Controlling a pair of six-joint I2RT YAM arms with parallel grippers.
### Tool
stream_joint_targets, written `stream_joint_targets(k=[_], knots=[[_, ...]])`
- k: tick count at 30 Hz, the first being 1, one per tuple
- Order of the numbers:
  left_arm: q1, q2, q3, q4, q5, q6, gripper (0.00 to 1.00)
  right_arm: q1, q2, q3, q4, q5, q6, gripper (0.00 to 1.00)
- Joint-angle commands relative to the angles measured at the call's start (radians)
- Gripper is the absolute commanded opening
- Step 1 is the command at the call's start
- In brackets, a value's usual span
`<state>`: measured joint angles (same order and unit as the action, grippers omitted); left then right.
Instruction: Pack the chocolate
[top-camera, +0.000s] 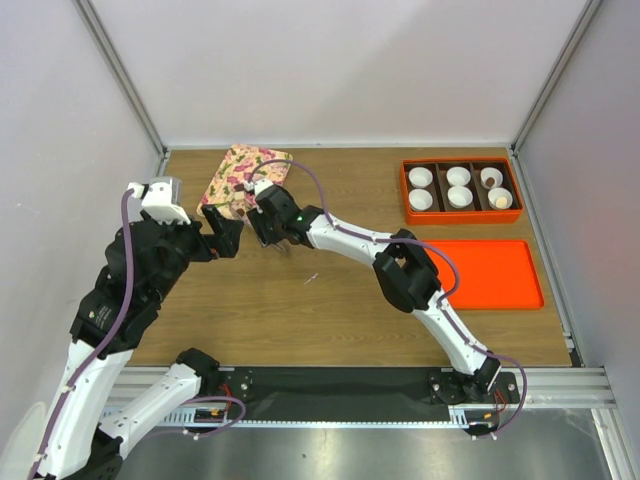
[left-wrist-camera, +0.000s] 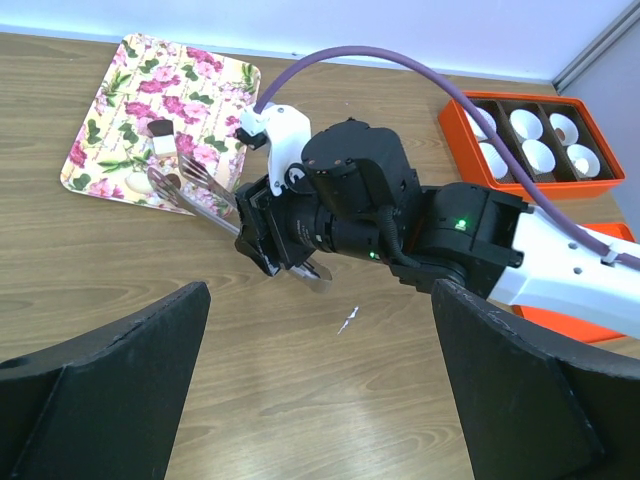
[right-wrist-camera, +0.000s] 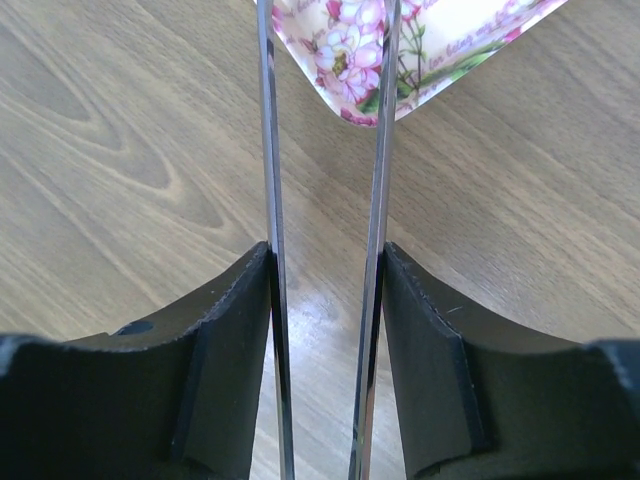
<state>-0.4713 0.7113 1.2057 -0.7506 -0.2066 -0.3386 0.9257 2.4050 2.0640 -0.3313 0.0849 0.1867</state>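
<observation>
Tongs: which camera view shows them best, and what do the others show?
The left wrist view: it shows the tongs side-on, toothed tips at the floral tray. The right wrist view shows only their thin edges in the right hand. The top view barely shows them.

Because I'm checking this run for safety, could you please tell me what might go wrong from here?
1. The right claw pinches the tongs, whose blades stand apart; the tiny chocolate on the floral tray could slip out or get crushed.
2. The tong tips hover by the tray's corner and might shove it.
3. The orange box sits far from the tray, so a dropped piece seems possible.
</observation>
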Motion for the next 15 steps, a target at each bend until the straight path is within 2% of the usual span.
stream_joint_targets(k=[1, 8, 15], knots=[[0.008, -0.003, -0.011, 0.019, 0.001, 0.015, 1.00, 0.001, 0.019, 0.058, 0.012, 0.001, -0.010, 0.50], [0.008, -0.003, -0.009, 0.019, -0.001, 0.012, 1.00, -0.001, 0.025, 0.073, -0.023, 0.045, -0.023, 0.48], [0.008, -0.003, -0.009, 0.023, 0.006, 0.009, 1.00, -0.022, -0.026, 0.015, -0.012, 0.067, -0.010, 0.47]])
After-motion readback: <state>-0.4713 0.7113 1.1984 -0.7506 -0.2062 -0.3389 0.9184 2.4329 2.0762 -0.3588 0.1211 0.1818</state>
